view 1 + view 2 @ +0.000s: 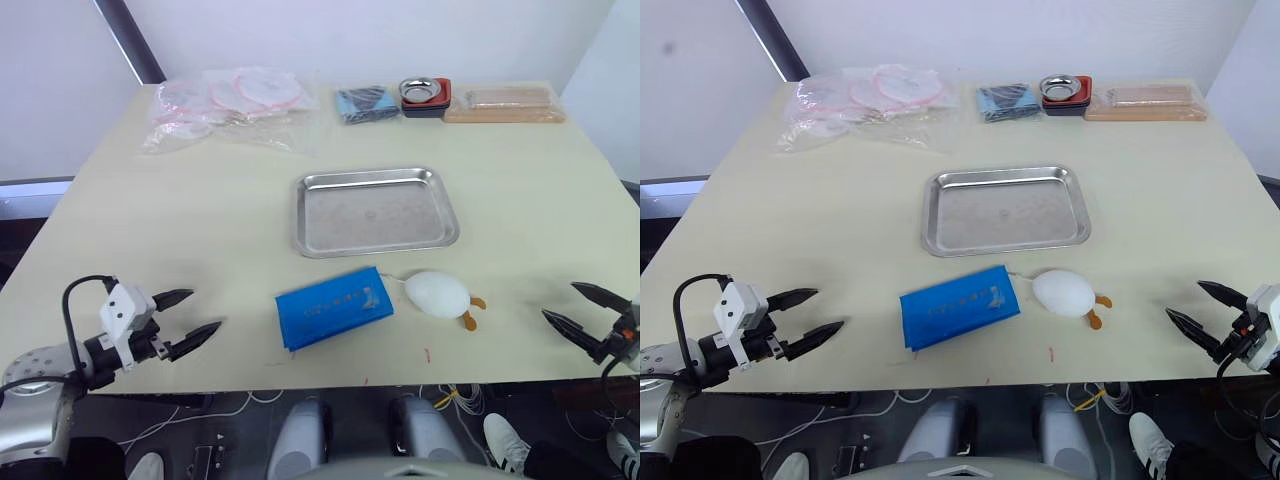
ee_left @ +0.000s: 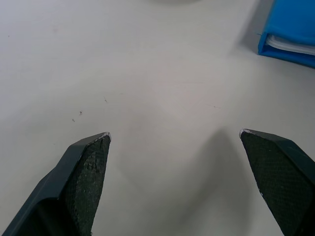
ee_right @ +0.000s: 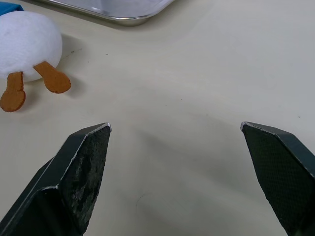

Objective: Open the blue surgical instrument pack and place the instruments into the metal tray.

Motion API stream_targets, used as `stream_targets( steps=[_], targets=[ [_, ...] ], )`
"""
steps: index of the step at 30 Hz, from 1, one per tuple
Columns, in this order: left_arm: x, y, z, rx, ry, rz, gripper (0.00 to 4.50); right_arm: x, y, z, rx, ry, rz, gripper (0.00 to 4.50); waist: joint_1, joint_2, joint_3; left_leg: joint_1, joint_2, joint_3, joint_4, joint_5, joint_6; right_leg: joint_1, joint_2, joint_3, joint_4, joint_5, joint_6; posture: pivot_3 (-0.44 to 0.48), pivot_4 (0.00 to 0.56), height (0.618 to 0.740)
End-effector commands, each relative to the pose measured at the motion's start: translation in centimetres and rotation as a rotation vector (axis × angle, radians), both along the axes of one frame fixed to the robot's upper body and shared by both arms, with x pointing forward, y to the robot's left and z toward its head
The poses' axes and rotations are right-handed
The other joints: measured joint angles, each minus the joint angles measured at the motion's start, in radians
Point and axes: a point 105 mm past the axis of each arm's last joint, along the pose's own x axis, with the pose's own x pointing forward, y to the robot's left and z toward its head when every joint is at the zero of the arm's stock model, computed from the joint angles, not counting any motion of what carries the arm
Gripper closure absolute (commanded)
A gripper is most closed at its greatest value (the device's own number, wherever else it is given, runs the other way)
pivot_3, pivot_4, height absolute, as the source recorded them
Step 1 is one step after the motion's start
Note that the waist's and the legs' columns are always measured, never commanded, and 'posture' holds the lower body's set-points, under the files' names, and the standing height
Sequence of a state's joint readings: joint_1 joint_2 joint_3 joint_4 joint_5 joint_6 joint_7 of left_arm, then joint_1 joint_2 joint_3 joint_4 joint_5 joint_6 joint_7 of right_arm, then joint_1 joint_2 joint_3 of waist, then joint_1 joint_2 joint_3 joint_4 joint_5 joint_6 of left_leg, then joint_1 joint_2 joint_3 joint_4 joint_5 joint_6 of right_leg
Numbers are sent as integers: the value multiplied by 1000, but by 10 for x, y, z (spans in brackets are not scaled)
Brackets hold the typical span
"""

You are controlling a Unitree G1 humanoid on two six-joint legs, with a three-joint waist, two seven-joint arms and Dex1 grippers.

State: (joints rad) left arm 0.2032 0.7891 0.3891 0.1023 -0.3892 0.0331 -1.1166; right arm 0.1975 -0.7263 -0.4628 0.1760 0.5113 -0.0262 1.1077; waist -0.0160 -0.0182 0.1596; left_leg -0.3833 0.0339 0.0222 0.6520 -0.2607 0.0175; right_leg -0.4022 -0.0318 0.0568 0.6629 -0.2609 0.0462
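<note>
The blue surgical instrument pack (image 1: 333,307) lies shut and flat near the table's front edge, just in front of the metal tray (image 1: 374,210), which holds nothing. The instruments are hidden inside the pack. My left gripper (image 1: 196,313) hovers open over the front left of the table, well left of the pack; a corner of the pack (image 2: 290,34) shows in the left wrist view. My right gripper (image 1: 572,306) is open at the front right, apart from everything.
A white plush duck (image 1: 440,294) with orange feet lies right of the pack. Along the far edge sit clear bags of tubing (image 1: 228,104), a dark-blue bundle (image 1: 366,102), a small steel bowl with a red base (image 1: 425,94) and a wooden board (image 1: 505,103).
</note>
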Motion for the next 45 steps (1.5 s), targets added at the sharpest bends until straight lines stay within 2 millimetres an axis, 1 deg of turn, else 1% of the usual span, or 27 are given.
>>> stream_targets(
  steps=[1, 3, 9, 11, 13, 16, 19, 24, 25, 27, 28, 30, 32, 33, 34, 35, 36, 37, 42, 45],
  targets=[
    [-2, 5, 8, -4, -28, 5, 0, -2, -10, 9, -13, -30, -10, 55, 0, 0, 0, 0, 0, 0, 0, 0, 0, 0, 0, 0, 0, 0, 0, 0, 150, 740],
    [-4, 5, 8, -6, -24, -2, 0, -3, -13, 7, -16, -23, -13, 55, 0, 0, 0, 0, 0, 0, 0, 0, 0, 0, 0, 0, 0, 0, 0, 0, 150, 740],
    [-6, 1, 6, -18, -14, -17, 0, -4, -14, 5, -2, -23, 1, 55, 0, 0, 0, 0, 0, 0, 0, 0, 0, 0, 0, 0, 0, 0, 0, 0, 150, 740],
    [-7, -1, 5, -22, -6, -30, 0, -6, -11, 5, 7, -12, 17, 55, 0, 0, 0, 0, 0, 0, 0, 0, 0, 0, 0, 0, 0, 0, 0, 0, 150, 740],
    [-7, -5, 4, -25, -6, -46, 0, -7, -5, 7, 11, -10, 46, 55, 0, 0, 0, 0, 0, 0, 0, 0, 0, 0, 0, 0, 0, 0, 0, 0, 150, 740],
    [-9, -12, 3, -55, 63, -102, 0, -1, 4, 11, -19, -34, 53, 55, 0, 0, 0, 0, 0, 0, 0, 0, 0, 0, 0, 0, 0, 0, 0, 0, 150, 740],
    [-2, -20, 15, -86, -11, -135, 0, 2, 29, 14, -22, -48, 118, 55, 0, -1, 0, 0, 1, 0, 0, 0, 0, 0, 0, 0, 0, 0, 0, 0, 150, 740],
    [-3, -30, 14, -91, -18, -177, 0, 5, 67, 29, 33, -80, 208, 55, 0, -1, 0, 0, 2, -1, 1, 0, 0, 0, 2, -1, 1, 1, -1, 0, 150, 740],
    [-4, -33, 13, -92, -10, -193, 261, 4, 76, 30, 43, -73, 235, 16, 0, -1, 0, 0, 2, -1, 1, 0, 0, 0, 2, 0, 1, 1, -1, 0, 150, 740],
    [-6, -36, 11, -95, 0, -208, 742, 2, 89, 31, 51, -53, 268, 561, 0, -1, 0, 0, 2, -1, 1, 0, 0, 0, 2, 0, 0, 1, -1, 0, 150, 740],
    [-7, -38, 9, -87, 7, -226, 1067, 0, 99, 31, 65, -46, 301, 813, 1, -2, 0, 0, 2, -1, 1, 0, 0, 0, 2, -1, 0, 1, -1, 0, 150, 740],
    [-9, -42, 7, -85, 22, -253, 1877, -4, 116, 31, 91, -33, 362, 1688, 1, -2, 0, 0, 2, -1, 1, 0, 0, 0, 2, -1, 0, 1, -1, 0, 150, 740],
    [-12, -46, 4, -87, 40, -279, 2449, -7, 129, 30, 116, -18, 403, 2294, 2, -2, 0, 0, 2, -2, 1, 0, 0, 0, 2, -1, 0, 1, -1, 0, 150, 740],
    [-14, -48, 3, -99, 59, -295, 3009, -10, 137, 28, 140, 0, 429, 2841, 2, -2, 0, 0, 3, -2, 1, 0, 0, 0, 2, -1, 0, 1, -1, 0, 150, 740],
    [-15, -51, 2, -114, 81, -311, 3470, -14, 146, 26, 171, 28, 461, 3373, 2, -2, 0, 0, 3, -2, 1, 0, 0, 0, 2, -2, 0, 1, -1, 0, 150, 740],
    [-16, -53, 0, -122, 97, -325, 3715, -17, 153, 24, 192, 51, 487, 3624, 2, -2, 0, 0, 3, -2, 1, 0, 0, 0, 2, -1, 0, 1, -1, 0, 150, 740],
    [-16, -54, 0, -127, 105, -334, 4090, -18, 158, 22, 201, 73, 506, 4076, 2, -3, -1, 0, 3, -2, 1, 0, 0, 0, 2, -1, 0, 1, -1, 0, 150, 740],
    [-15, -55, -1, -130, 109, -338, 4466, -19, 162, 19, 206, 93, 519, 4423, 2, -3, -1, 0, 3, -2, 1, 0, 0, 0, 2, -1, 0, 1, -1, 0, 150, 740],
    [-15, -66, -7, -122, 135, -399, 4495, -19, 179, 0, 183, 196, 547, 4472, 2, -4, -1, 0, 3, -2, 1, 0, 0, 0, 2, -1, 0, 1, -1, 0, 150, 740],
    [-9, -74, -10, -121, 133, -423, 4495, -6, 192, -7, 163, 199, 520, 4472, 1, -5, -1, 0, 2, -2, 2, 0, 0, 0, 2, -1, 0, 1, -2, 0, 150, 740]
  ],
)
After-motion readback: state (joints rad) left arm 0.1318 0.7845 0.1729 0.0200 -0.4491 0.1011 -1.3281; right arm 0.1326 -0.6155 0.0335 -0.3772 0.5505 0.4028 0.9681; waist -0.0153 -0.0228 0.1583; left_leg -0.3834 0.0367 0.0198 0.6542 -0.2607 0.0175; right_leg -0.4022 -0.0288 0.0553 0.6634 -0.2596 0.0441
